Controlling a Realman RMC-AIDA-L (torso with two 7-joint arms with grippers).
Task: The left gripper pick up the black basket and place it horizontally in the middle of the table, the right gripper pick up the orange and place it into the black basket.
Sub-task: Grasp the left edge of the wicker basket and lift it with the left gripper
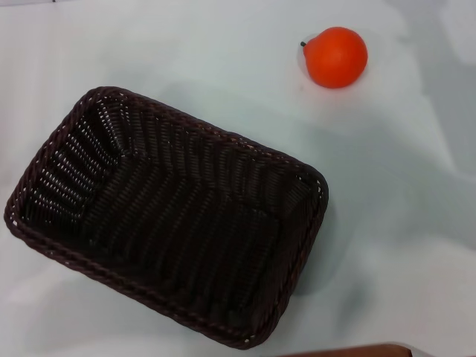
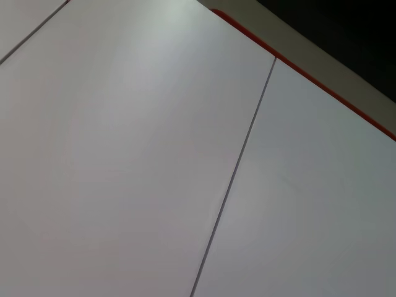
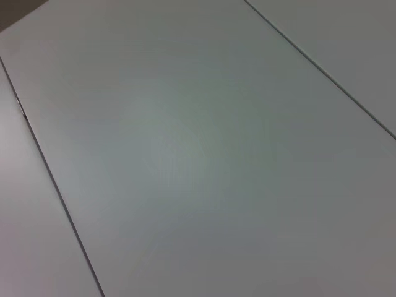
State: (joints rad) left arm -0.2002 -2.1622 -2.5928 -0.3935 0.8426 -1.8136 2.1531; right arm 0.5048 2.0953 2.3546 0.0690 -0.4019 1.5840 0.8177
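Observation:
The black basket lies on the white table in the head view, left of the middle, turned at a slant and empty. The orange rests on the table at the far right, apart from the basket, its stem nub pointing left. Neither gripper shows in any view. Both wrist views show pale flat panels with thin seams.
Part of a brown object shows at the near edge. In the left wrist view a red-edged border runs beside a dark area. Bare tabletop lies between the basket and the orange.

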